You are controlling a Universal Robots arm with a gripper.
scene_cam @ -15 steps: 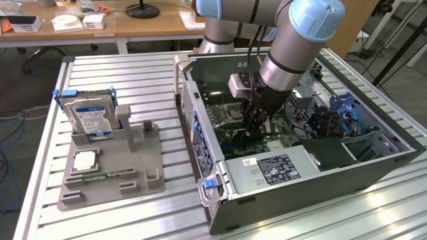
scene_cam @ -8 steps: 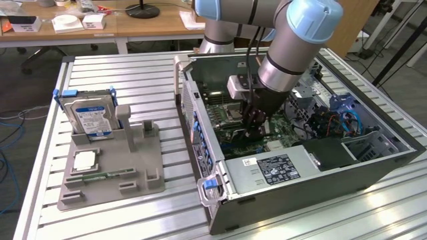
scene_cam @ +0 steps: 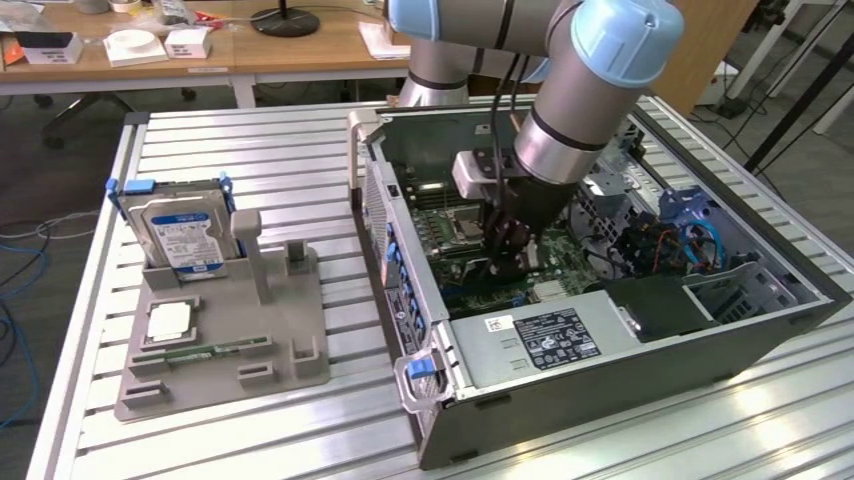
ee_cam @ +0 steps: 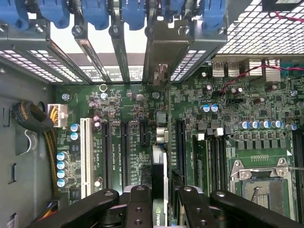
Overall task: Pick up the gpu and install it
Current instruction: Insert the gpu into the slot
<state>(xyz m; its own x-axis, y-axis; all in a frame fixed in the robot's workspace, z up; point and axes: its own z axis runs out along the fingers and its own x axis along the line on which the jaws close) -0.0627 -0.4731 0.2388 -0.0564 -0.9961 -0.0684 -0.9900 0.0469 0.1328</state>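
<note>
slatted metal table (scene_cam: 267,150); inside open computer case (scene_cam: 747,330), gripper (ee_cam: 159,199) clenched on upright gpu (ee_cam: 159,142).

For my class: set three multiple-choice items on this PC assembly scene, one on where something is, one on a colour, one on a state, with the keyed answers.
1. Where is the gripper?
A. Over the grey parts tray
B. Down inside the open computer case
C. Above the wooden desk

2. What colour are the latches on the case's rear card slots?
A. Blue
B. Red
C. Yellow

3. What is the gripper doing?
A. Standing open with nothing in it
B. Shut on the hard drive
C. Shut on the gpu

Answers: 1 B, the arm reaches down into the computer case over the motherboard. 2 A, the latches are blue. 3 C, the gpu stands edge-on between the fingers; the hard drive sits in the tray.
</note>
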